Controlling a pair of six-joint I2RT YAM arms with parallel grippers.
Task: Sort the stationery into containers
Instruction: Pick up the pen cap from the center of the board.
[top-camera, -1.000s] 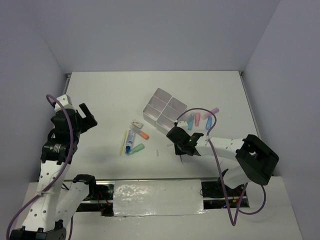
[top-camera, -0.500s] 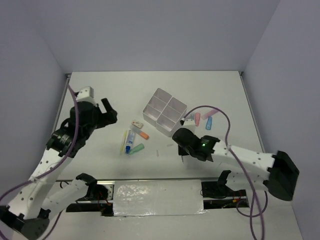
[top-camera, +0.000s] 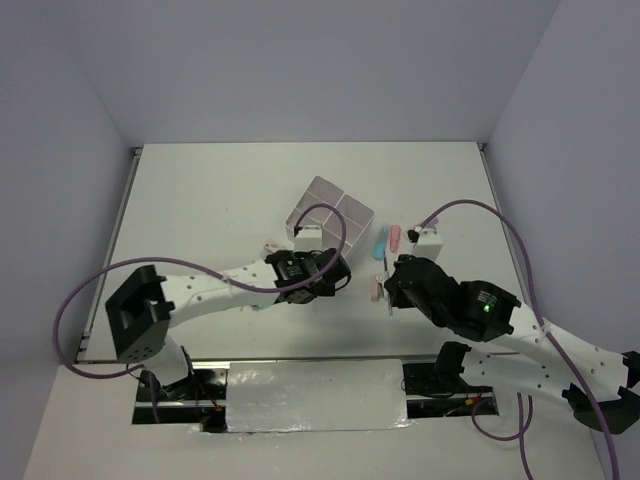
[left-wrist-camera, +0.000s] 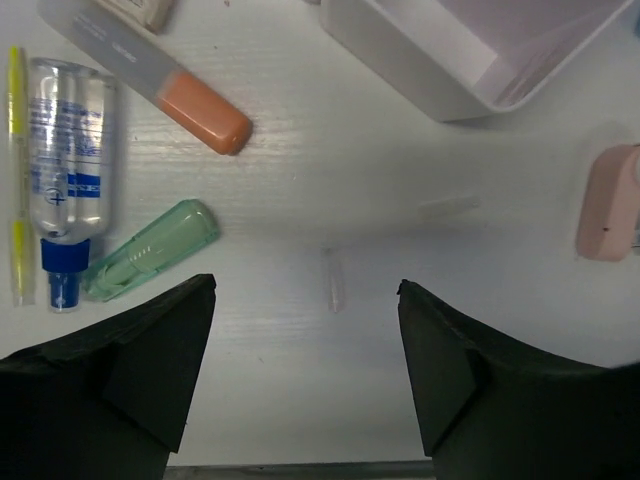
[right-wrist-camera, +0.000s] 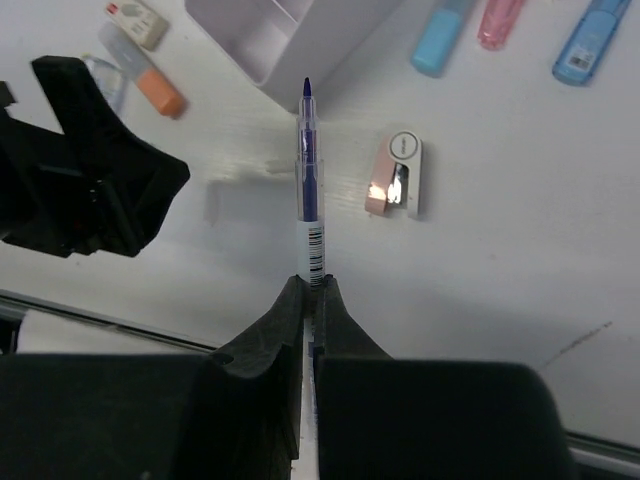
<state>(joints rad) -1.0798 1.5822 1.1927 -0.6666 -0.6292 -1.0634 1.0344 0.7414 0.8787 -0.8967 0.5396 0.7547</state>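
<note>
My right gripper (right-wrist-camera: 310, 285) is shut on a thin white pen (right-wrist-camera: 308, 180) with a blue tip, held above the table and pointing toward the white six-compartment box (right-wrist-camera: 290, 35). In the top view this gripper (top-camera: 392, 290) is just right of the pink mini stapler (top-camera: 376, 290). My left gripper (left-wrist-camera: 305, 288) is open and empty, low over bare table near a small clear cap (left-wrist-camera: 333, 280). To its left lie a green highlighter (left-wrist-camera: 150, 250), a blue-capped tube (left-wrist-camera: 65, 170), a yellow pen (left-wrist-camera: 17, 170) and an orange highlighter (left-wrist-camera: 200, 110). In the top view the left gripper (top-camera: 335, 272) is below the box (top-camera: 345, 207).
Blue (top-camera: 380, 246) and pink (top-camera: 395, 237) highlighters lie right of the box; a second blue one (right-wrist-camera: 590, 40) shows in the right wrist view. An eraser (right-wrist-camera: 135, 20) lies near the orange highlighter. The left arm (top-camera: 220, 285) stretches across the table's middle. Purple cables loop over both arms.
The left arm swung from the far left to the table's middle, over the left cluster. The right gripper moved right and up with the pen, uncovering the stapler.
</note>
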